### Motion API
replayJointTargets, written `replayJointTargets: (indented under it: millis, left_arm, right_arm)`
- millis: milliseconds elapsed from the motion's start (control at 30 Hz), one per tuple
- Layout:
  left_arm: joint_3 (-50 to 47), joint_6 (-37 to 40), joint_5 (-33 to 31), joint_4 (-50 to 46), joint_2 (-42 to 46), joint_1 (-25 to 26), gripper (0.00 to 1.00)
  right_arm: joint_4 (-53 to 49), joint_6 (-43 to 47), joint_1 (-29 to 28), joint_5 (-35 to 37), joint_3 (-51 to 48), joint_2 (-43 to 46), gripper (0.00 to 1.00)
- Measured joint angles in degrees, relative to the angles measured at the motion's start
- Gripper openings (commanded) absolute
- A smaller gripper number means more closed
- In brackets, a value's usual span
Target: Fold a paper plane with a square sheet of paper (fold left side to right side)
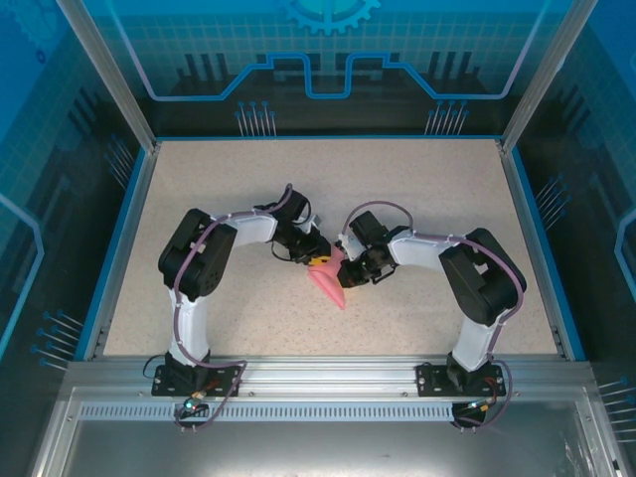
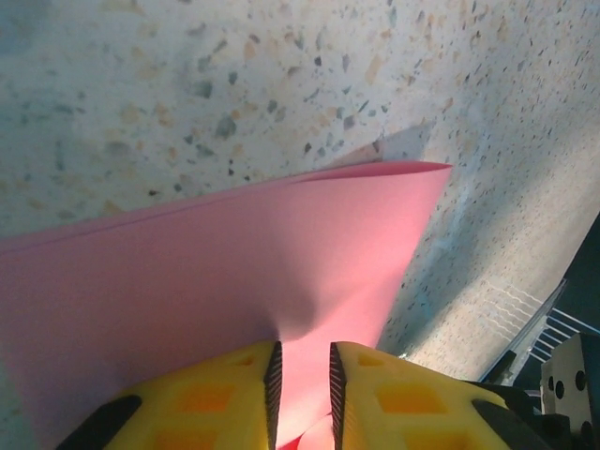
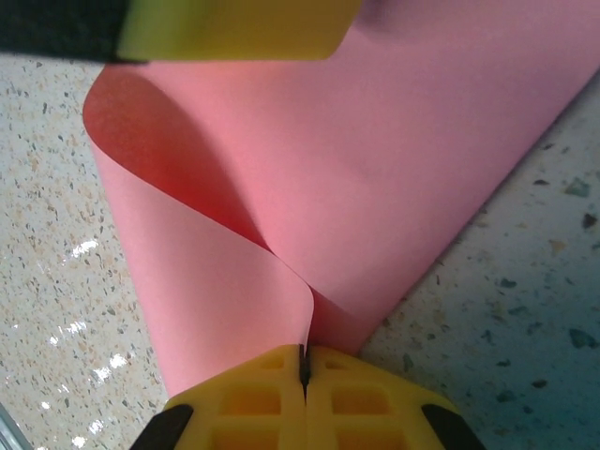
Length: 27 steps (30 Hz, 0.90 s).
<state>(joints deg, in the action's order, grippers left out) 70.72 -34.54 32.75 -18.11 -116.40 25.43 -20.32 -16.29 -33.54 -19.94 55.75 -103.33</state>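
Pink paper lies at table centre, curled over on itself, pointed end toward table's near edge. Your right gripper is clenched on paper's bend, sheet pinched between yellow fingers. Your left gripper is released: fingers apart by narrow gap, paper showing in gap. Both grippers meet over table centre, at paper's far end.
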Motion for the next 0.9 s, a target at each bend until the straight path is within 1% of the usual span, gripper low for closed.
replayJointTargets:
  millis: [100, 200, 333, 433, 533, 700, 900]
  left_arm:
    - [1.27, 1.4, -1.92, -3.72, 1.62, -0.11, 0.4]
    - [2.27, 2.64, -3.96, -6.36, 4.83, -0.57, 0.41]
    - [1.64, 3.91, -5.84, -7.32, 10.6, -1.31, 0.26]
    - [-1.79, 3.69, -5.64, -6.47, 14.97, -1.2, 0.2]
    - [-6.03, 3.04, -3.91, -5.16, 17.07, 0.02, 0.16]
    - [-11.26, 0.68, -0.83, -2.29, 16.96, 3.06, 0.15]
    - [-11.65, -1.09, 0.59, 0.66, 15.65, 5.33, 0.14]
  right_arm:
    - [-0.24, 0.24, -0.2, 0.15, 0.31, -0.15, 0.0]
    - [-0.7, 0.61, -0.22, 0.2, 0.63, -0.31, 0.0]
    - [-1.27, 0.92, -0.28, 0.22, 1.07, -0.57, 0.0]
    - [-1.6, 1.14, -0.28, 0.22, 1.36, -0.74, 0.0]
    - [-2.14, 1.31, -0.33, 0.22, 1.84, -1.07, 0.0]
    - [-2.38, 1.33, -0.33, 0.22, 2.03, -1.18, 0.0]
    - [-2.6, 1.55, -0.5, 0.46, 2.14, -1.18, 0.0]
